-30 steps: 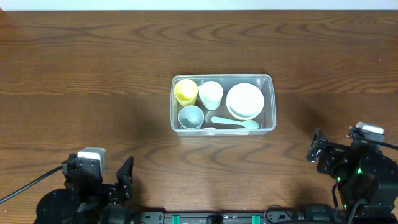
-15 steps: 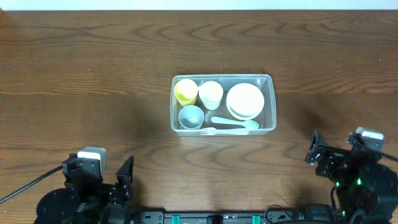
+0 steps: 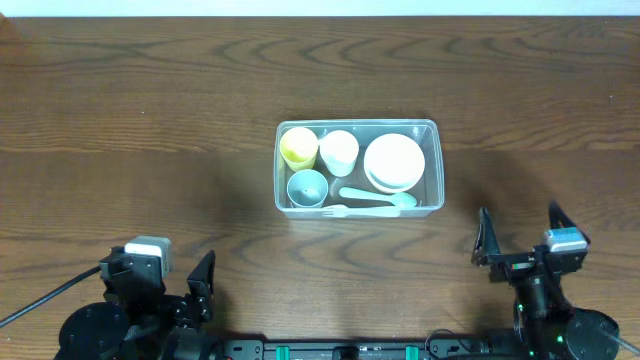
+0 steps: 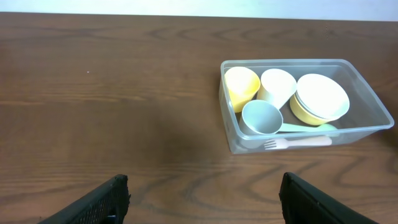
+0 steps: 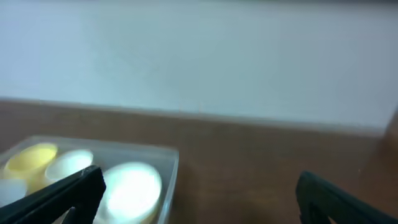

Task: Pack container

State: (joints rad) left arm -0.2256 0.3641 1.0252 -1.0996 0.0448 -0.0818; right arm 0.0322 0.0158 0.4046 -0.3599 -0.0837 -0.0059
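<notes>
My left hand (image 4: 204,186) is spread wide and holds nothing; in its wrist view the two dark fingers sit at the lower corners with bare desk (image 3: 150,120) between them. My right hand (image 3: 518,235) is likewise wide apart and empty, high above the near right of the desk, well apart from the container (image 3: 436,170). Its wrist view is blurred, so I rely on the overhead view for detail. The container stands at the middle of the desk, clear of both hands. It is a see-through rectangular plastic tub with rounded corners and a raised rim, thin-walled and glossy. Inside it, along the left end, a yellow cup (image 3: 298,146) and a white cup (image 3: 339,151) stand side by side, with a pale blue cup (image 3: 307,187) in front of them. At the right end a white bowl (image 3: 394,160) is nested on a yellow bowl (image 4: 298,115). A pale green spoon (image 3: 380,197) and a white fork (image 4: 298,142) lie flat along the near wall. All look like smooth, matte moulded plastic. No loose item is visible on the wood-grain desk, and no lid is in view. I judge the packing complete, or nearly so.
</notes>
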